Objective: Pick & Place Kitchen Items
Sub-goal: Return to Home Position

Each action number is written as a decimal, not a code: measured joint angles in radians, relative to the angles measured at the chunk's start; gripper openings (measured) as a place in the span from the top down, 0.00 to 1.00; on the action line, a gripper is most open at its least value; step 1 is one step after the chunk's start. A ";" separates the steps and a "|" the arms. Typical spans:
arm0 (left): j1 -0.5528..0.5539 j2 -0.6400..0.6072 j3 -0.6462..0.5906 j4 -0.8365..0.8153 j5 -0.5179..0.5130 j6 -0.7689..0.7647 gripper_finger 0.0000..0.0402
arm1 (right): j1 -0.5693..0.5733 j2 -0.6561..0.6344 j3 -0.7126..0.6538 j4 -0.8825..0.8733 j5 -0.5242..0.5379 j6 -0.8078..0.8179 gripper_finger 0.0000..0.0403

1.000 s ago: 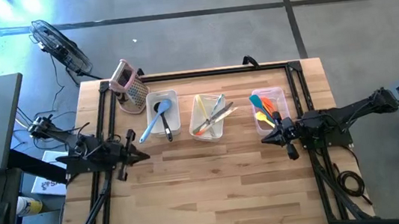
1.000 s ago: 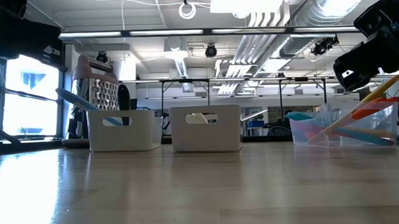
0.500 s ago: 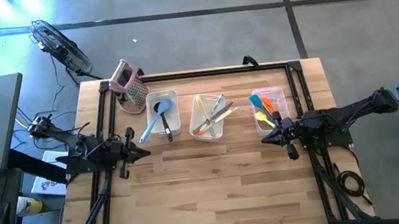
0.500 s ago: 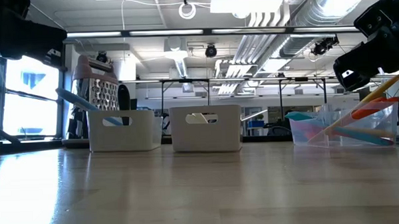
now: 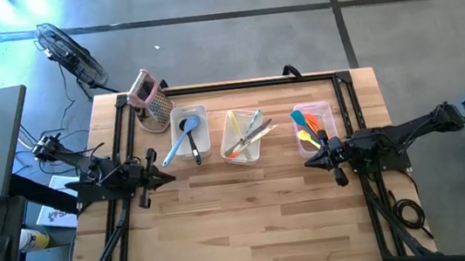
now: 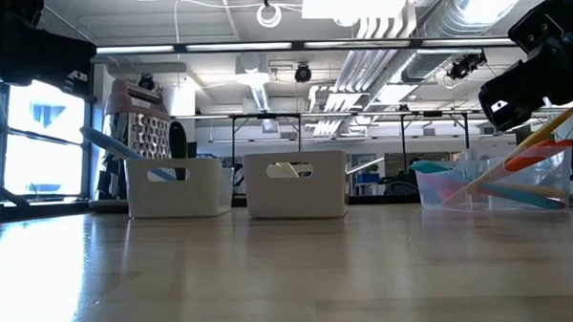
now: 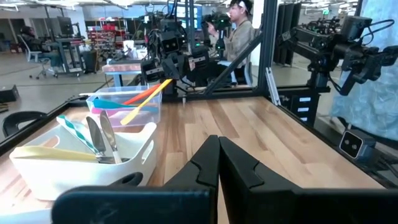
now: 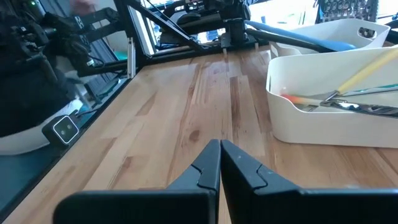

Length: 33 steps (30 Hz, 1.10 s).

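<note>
Worktop (image 5: 252, 225), wooden.

- Left gripper (image 5: 166, 179): over the left edge, fingers pressed together, holding nothing.
- Right gripper (image 5: 310, 160): over the right edge, just beside the clear bin (image 5: 328, 106), fingers together, holding nothing.
- Left white bin (image 5: 200, 111), toward the far edge: holds a blue serving spoon (image 5: 179, 143) and a black ladle (image 5: 194, 149), handles leaning out over the rim.
- Middle white bin (image 5: 227, 140): holds metal utensils (image 5: 256, 130) and an orange-handled piece (image 5: 235, 152).
- Clear bin: holds teal, orange and yellow spatulas (image 5: 306, 139).
- Box grater (image 5: 152, 100): upright at the far left corner.
</note>
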 joint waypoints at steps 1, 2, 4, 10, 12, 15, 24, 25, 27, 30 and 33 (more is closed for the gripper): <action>0.000 0.000 0.000 0.000 0.000 0.000 1.00 | 0.000 0.000 0.000 0.000 0.000 0.000 0.99; 0.000 0.000 0.000 0.000 0.000 0.000 1.00 | 0.000 0.000 0.000 0.000 0.000 0.000 0.99; 0.000 0.000 0.000 0.000 0.000 -0.001 1.00 | 0.000 0.000 0.000 0.000 0.000 0.000 0.99; 0.030 -0.039 0.001 0.006 0.031 -0.002 1.00 | 0.000 0.000 0.000 0.000 0.000 0.000 0.99; 0.067 -0.037 0.006 -0.010 0.046 -0.002 1.00 | 0.000 0.000 0.000 0.000 -0.001 0.000 0.99; 0.120 -0.037 0.007 -0.015 0.048 -0.002 1.00 | 0.000 0.000 0.000 -0.001 -0.001 0.000 0.99; 0.247 -0.037 0.008 -0.024 0.048 -0.002 1.00 | 0.000 0.000 0.000 -0.002 -0.001 0.000 0.99; 0.258 -0.037 0.008 -0.024 0.048 -0.002 1.00 | 0.000 0.000 0.000 -0.002 -0.001 0.000 0.99; 0.275 -0.037 0.008 -0.025 0.047 -0.002 1.00 | 0.000 0.000 0.000 -0.002 -0.001 0.000 0.99; 0.283 -0.037 0.008 -0.025 0.047 -0.001 1.00 | 0.000 0.000 0.000 -0.002 -0.001 0.000 0.99; 0.282 -0.037 0.008 -0.025 0.047 -0.001 1.00 | 0.000 0.000 0.000 -0.002 -0.001 0.000 0.99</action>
